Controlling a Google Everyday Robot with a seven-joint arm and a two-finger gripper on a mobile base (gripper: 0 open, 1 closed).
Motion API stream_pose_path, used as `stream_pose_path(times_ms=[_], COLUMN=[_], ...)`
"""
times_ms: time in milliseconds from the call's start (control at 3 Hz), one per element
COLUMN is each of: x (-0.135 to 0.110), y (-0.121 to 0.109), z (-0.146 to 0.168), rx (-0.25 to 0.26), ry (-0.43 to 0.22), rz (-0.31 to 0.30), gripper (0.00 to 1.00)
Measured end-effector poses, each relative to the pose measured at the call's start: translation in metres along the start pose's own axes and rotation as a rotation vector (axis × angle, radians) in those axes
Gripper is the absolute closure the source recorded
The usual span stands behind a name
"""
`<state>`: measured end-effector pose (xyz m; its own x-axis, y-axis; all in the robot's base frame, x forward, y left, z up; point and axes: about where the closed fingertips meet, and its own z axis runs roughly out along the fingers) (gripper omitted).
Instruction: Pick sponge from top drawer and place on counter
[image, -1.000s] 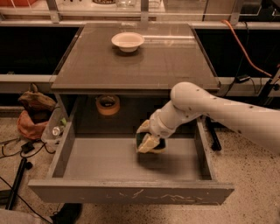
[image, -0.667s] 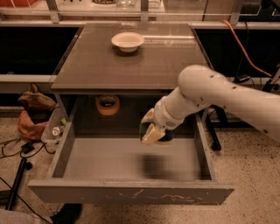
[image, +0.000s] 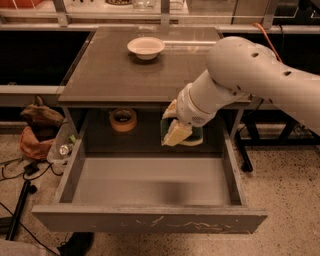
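Your claw (image: 176, 136) hangs over the back of the open drawer (image: 150, 220), just under the table's front edge, and it's closed tight on the sponge (image: 196, 136). The pad sticks out of the pinch on the side away from the tape. So the sponge is up off the drawer floor, held in the air at the mouth of the cabinet with its dark green face showing.

How will it handle? I'd call it light and soft: foam that gives under a squeeze, with a rough scouring face that should grip well. It's not fragile, and a slip looks unlikely. But a soft pad can twist when it's pinched near one edge, so a hold across its middle would be the safer one.

Containers now. The drawer below the claw is pulled right out, and the floor directly beneath the claw shows only plain grey. Off to the claw's left, at the back, sits a roll of tape (image: 123, 119); leave that alone. Above and beyond the claw, the table (image: 100, 80) carries a pale bowl (image: 145, 47) toward its far edge, and nothing shows inside it. There's a broad stretch of table between the bowl and the claw, and in my judgement that's your spot for the sponge.
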<state>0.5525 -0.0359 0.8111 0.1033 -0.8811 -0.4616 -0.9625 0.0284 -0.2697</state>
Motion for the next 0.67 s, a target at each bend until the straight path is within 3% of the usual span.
stream_pose_path(times_ms=[333, 667], x=[-0.01, -0.022], y=[-0.034, -0.093], z=[-0.013, -0.023], rx=[0.052, 0.095], ry=[0.001, 0.034], rz=[-0.043, -0.104], gripper=[1.0, 1.0])
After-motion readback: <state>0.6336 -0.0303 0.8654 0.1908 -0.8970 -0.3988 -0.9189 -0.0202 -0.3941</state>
